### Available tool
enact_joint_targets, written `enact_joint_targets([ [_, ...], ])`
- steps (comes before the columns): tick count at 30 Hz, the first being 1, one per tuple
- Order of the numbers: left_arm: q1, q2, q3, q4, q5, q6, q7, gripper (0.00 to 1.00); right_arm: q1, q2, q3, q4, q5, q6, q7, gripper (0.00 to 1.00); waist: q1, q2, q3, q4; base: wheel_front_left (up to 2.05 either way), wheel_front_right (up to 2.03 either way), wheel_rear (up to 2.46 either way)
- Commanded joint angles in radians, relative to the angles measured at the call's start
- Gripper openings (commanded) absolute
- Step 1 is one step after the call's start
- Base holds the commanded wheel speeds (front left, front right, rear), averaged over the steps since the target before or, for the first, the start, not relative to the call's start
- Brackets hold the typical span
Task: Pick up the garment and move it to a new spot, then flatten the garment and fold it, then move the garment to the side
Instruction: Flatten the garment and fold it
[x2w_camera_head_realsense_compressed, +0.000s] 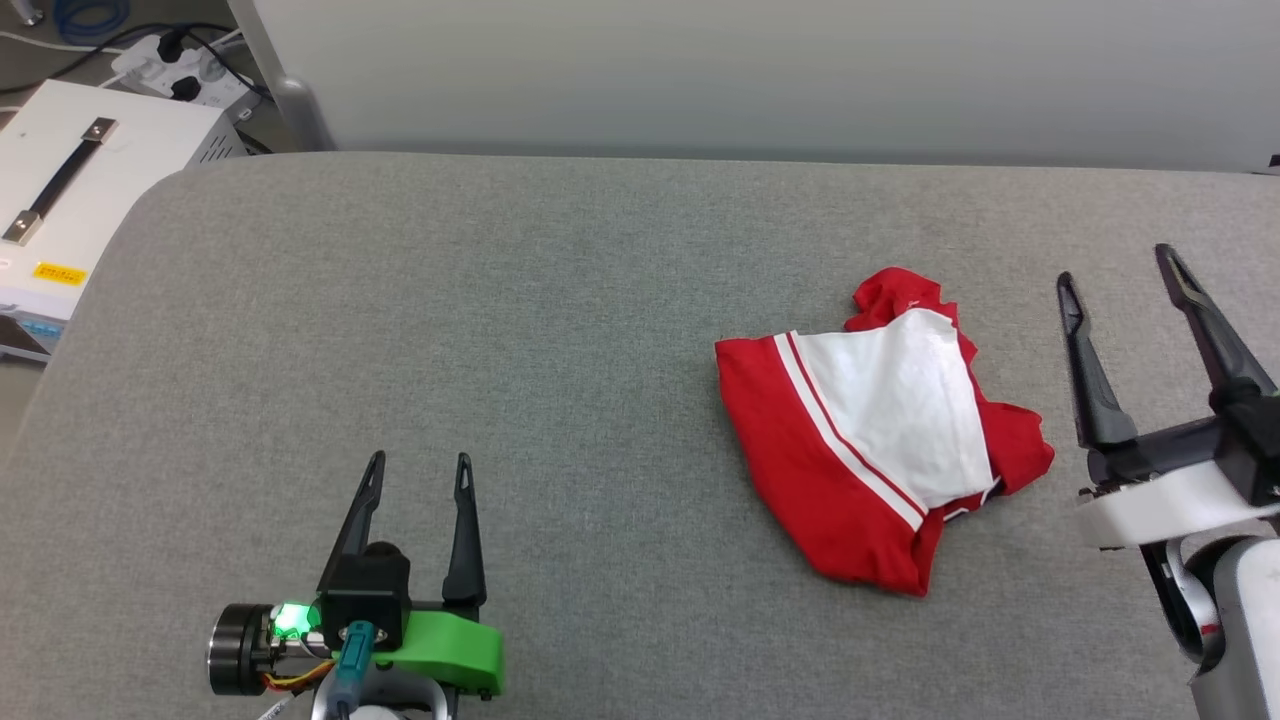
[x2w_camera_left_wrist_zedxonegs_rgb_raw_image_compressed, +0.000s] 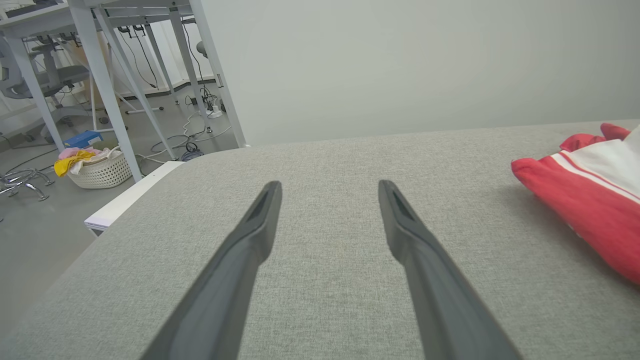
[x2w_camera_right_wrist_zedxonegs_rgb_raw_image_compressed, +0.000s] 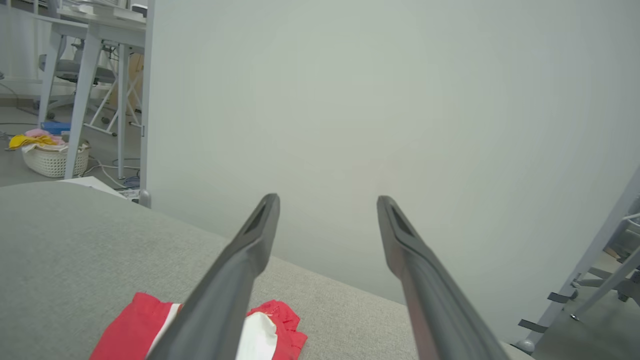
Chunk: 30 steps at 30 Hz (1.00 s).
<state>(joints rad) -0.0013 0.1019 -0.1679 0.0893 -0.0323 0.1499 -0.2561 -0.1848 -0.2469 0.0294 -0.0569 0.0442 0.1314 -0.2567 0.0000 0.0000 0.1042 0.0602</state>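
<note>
- Grey woven fabric covers the tabletop. Head view: the garment lies crumpled right of centre, red body with a white sleeve panel on top and red-and-white stripe trim along the seam.
- Left tool is at lower left, jaws spread wide with nothing between them, well apart from the garment.
- Right tool is at the right edge, jaws spread and empty, just beside the garment's right side and not touching it.
- A white box with a black handle sits off the tabletop's left corner, with a power strip beyond it.
- Left wrist view: jaws splayed over bare grey fabric. The garment is at the right edge, clear of them. A white basket holding yellow and pink cloth stands on the floor by some table legs.
- Right wrist view: jaws splayed, pointing at a pale wall panel. The garment is at the bottom, partly hidden behind one jaw. The tool probably sits above the cloth rather than on it, but the angle is too poor to confirm.
</note>
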Motion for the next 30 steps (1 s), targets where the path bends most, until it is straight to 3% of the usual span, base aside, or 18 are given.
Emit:
enact_joint_targets([
  [1, -0.023, -0.005, -0.001, 0.0, 0.011, -0.004, -0.006, 1.0, -0.037, -0.039, 0.044, 0.038, 0.024, -0.001, 0.021, 1.0, 0.0, 0.0, 0.014, 0.002, 0.0, 0.0, 0.0],
  [2, -0.025, -0.005, -0.002, 0.0, 0.011, -0.005, -0.006, 1.0, -0.057, -0.065, 0.074, 0.058, 0.043, -0.001, 0.051, 1.0, 0.0, 0.0, 0.017, 0.002, 0.0, 0.0, 0.0],
  [3, -0.034, -0.007, -0.002, -0.001, 0.013, -0.005, -0.006, 1.0, -0.119, -0.158, 0.202, 0.096, 0.141, -0.001, 0.216, 1.0, 0.0, 0.0, 0.032, 0.001, 0.0, 0.0, 0.0],
  [12, -0.092, -0.017, -0.027, -0.009, 0.023, -0.015, -0.006, 1.0, -0.231, -0.394, 0.485, 0.125, 0.474, -0.001, 0.713, 1.0, 0.0, 0.0, 0.119, 0.021, 0.0, 0.0, 0.0],
  [14, -0.104, -0.02, -0.034, -0.01, 0.024, -0.016, -0.006, 1.0, -0.248, -0.412, 0.517, 0.142, 0.493, -0.001, 0.735, 1.0, 0.0, 0.0, 0.14, 0.035, 0.0, 0.0, 0.0],
  [22, -0.138, -0.03, -0.049, -0.007, 0.019, -0.008, -0.006, 1.0, -0.272, -0.374, 0.667, 0.265, 0.567, -0.001, 0.733, 1.0, 0.0, 0.0, 0.21, 0.078, 0.0, 0.0, 0.0],
  [27, -0.142, -0.034, -0.054, 0.001, 0.017, -0.004, -0.006, 1.0, -0.273, -0.349, 0.727, 0.37, 0.564, -0.001, 0.641, 1.0, 0.0, 0.0, 0.218, 0.084, 0.0, 0.0, 0.0],
  [28, -0.141, -0.034, -0.053, 0.002, 0.017, -0.003, -0.006, 1.0, -0.274, -0.342, 0.732, 0.389, 0.567, -0.001, 0.609, 0.0, 0.0, 0.0, 0.215, 0.082, 0.0, 0.0, 0.0],
  [30, -0.137, -0.034, -0.051, 0.006, 0.017, -0.001, -0.006, 1.0, -0.282, -0.335, 0.721, 0.415, 0.57, -0.001, 0.541, 0.0, 0.0, 0.0, 0.204, 0.074, 0.0, 0.0, 0.0],
])
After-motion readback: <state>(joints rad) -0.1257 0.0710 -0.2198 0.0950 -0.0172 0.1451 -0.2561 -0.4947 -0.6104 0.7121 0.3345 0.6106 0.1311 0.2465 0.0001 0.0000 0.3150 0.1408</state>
